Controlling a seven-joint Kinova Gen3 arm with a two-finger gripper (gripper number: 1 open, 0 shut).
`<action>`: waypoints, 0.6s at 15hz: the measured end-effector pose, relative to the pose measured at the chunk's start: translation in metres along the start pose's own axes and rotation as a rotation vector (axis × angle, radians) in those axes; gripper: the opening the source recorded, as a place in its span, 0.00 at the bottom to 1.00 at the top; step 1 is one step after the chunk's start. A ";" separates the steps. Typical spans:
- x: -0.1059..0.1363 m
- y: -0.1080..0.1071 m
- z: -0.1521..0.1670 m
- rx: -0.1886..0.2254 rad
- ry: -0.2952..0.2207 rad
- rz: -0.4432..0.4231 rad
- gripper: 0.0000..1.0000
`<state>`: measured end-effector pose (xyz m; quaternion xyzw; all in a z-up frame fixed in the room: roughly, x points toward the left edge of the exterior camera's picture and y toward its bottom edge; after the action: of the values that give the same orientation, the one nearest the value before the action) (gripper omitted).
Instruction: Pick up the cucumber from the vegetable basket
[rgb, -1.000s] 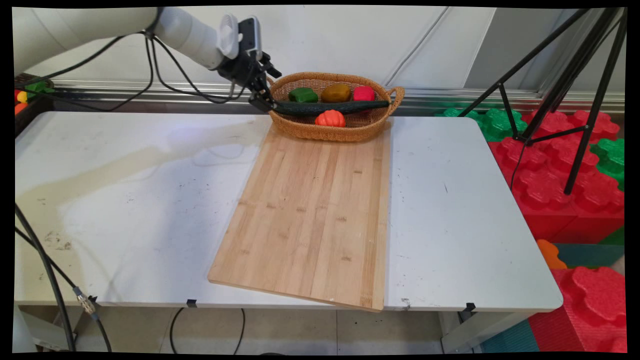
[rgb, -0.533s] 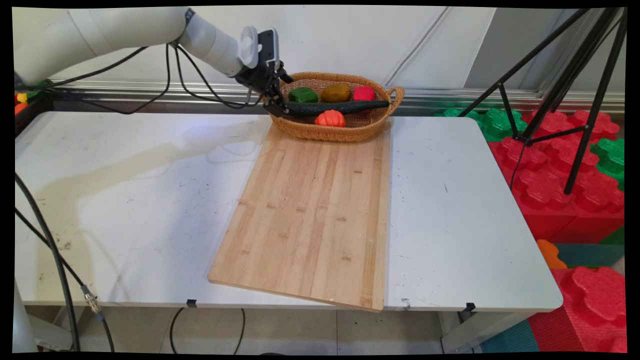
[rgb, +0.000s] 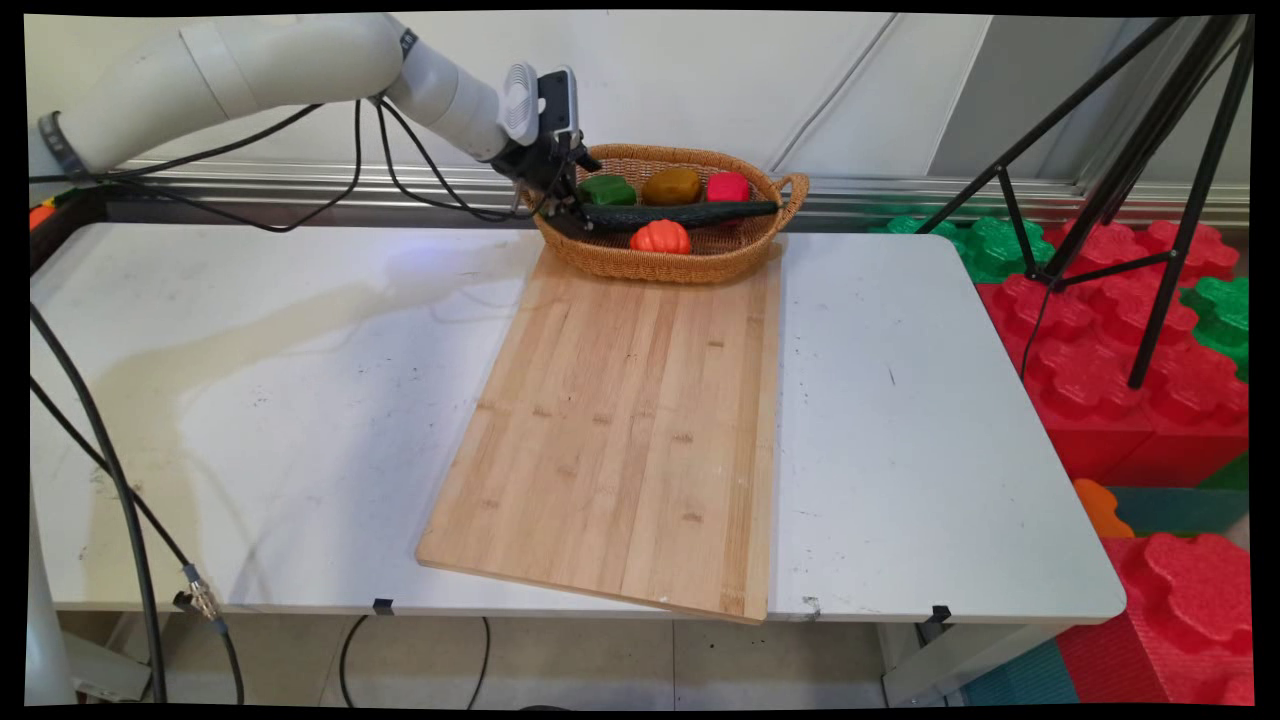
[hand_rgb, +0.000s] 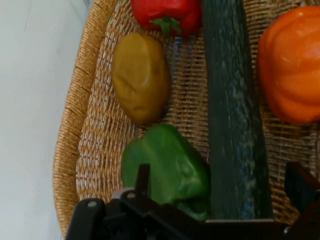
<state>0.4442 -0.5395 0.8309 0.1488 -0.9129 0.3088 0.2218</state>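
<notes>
Claw (hand_rgb: 222, 192) at basket (rgb: 700, 262), upper centre of frame, spread wide astride the cucumber's (hand_rgb: 232, 100) near end.
Basket holds: 1 cucumber, 1 green pepper (hand_rgb: 167, 170), 1 potato (hand_rgb: 140, 77), 1 red pepper (hand_rgb: 167, 15), 1 pumpkin (hand_rgb: 292, 65); 1 board (rgb: 625, 430) on bench (rgb: 250, 400).

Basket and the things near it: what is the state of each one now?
Pincer: open, astride the cucumber's end.
Cucumber: lying in the basket.
Green pepper: beside the cucumber.
Potato: in the basket.
Basket: upright, on the board's far end.
Board: flat, bare.
</notes>
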 end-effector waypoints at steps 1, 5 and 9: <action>0.000 0.000 0.002 0.000 0.000 -0.001 1.00; 0.003 0.000 0.012 0.001 0.002 -0.007 1.00; 0.004 0.000 0.018 -0.002 0.004 -0.012 1.00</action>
<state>0.4348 -0.5518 0.8201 0.1535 -0.9118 0.3069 0.2255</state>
